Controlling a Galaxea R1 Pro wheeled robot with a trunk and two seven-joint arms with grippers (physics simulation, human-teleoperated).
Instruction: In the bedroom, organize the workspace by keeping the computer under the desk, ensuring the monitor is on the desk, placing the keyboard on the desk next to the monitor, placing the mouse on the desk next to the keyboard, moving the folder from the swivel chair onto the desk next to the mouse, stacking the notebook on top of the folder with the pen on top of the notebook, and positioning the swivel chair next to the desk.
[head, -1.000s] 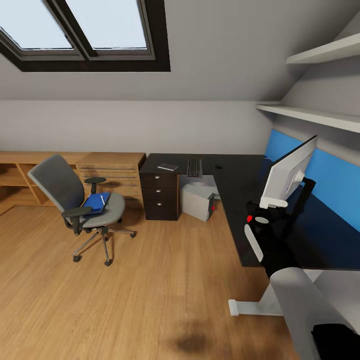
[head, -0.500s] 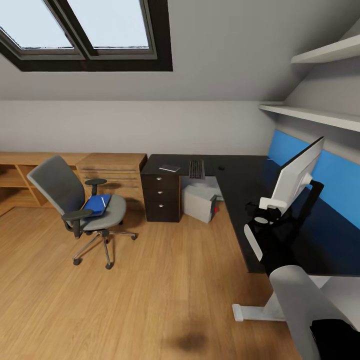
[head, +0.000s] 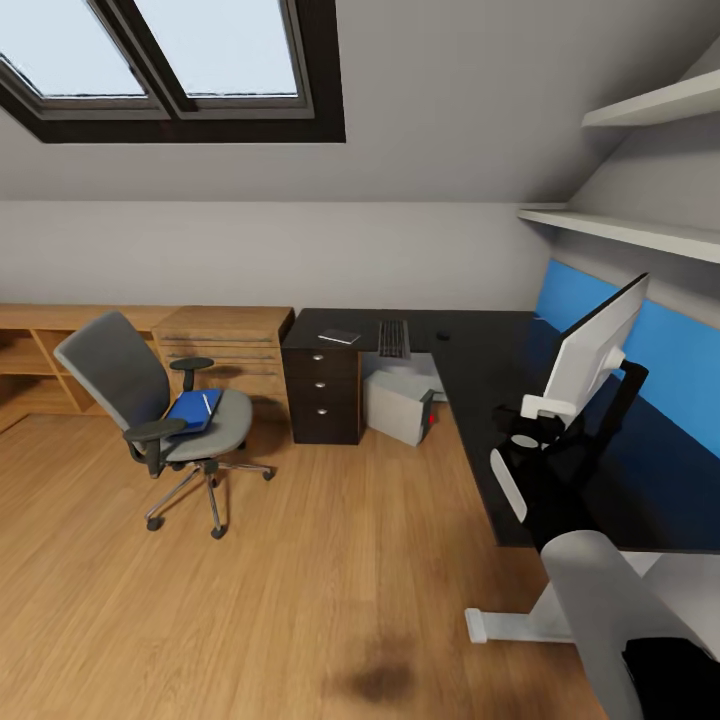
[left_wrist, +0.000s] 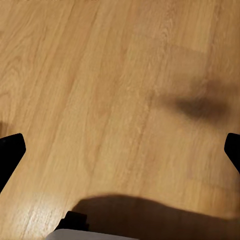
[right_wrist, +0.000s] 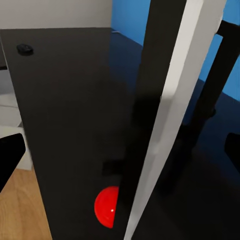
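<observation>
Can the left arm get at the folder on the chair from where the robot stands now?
Probably not. The folder lies on the chair seat across open floor, far from the robot; nothing blocks the way, so driving closer should fix it.

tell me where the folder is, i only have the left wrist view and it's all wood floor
Observer: The folder lies on the seat of the swivel chair, which stands away from the desk, to its left in the head view.
Operator: anything on top of it
Observer: The pen lies on it.
Operator: and the notebook
Observer: The notebook is on the desk, above the drawers, beside the keyboard.
</observation>
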